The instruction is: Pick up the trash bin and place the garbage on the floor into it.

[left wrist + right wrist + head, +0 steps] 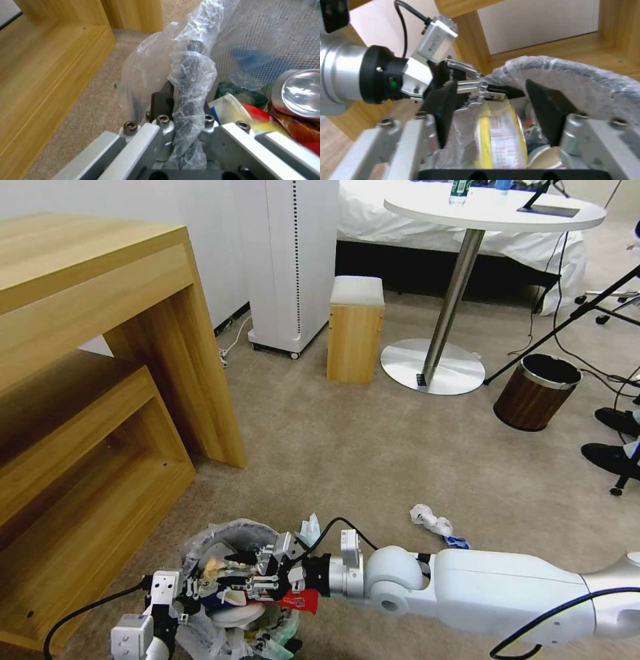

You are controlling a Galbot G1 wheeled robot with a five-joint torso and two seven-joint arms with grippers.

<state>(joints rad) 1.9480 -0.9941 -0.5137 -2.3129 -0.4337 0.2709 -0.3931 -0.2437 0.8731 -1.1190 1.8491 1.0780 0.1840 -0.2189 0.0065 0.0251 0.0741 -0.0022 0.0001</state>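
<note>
Crinkly plastic lines the trash bin [230, 580], its rim pinched by the left end effector [190, 585], while the right end effector [250, 573] hovers spread-fingered above, empty, bare carpet [373, 447] beyond.

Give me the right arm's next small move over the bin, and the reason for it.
Probably lift the right gripper straight up and away. Its fingers stand open above the trash bin, and a red wrapper already lies across the rim, apparently released. The left gripper grips the bagged rim, and crumpled paper lies on the carpet.
</note>
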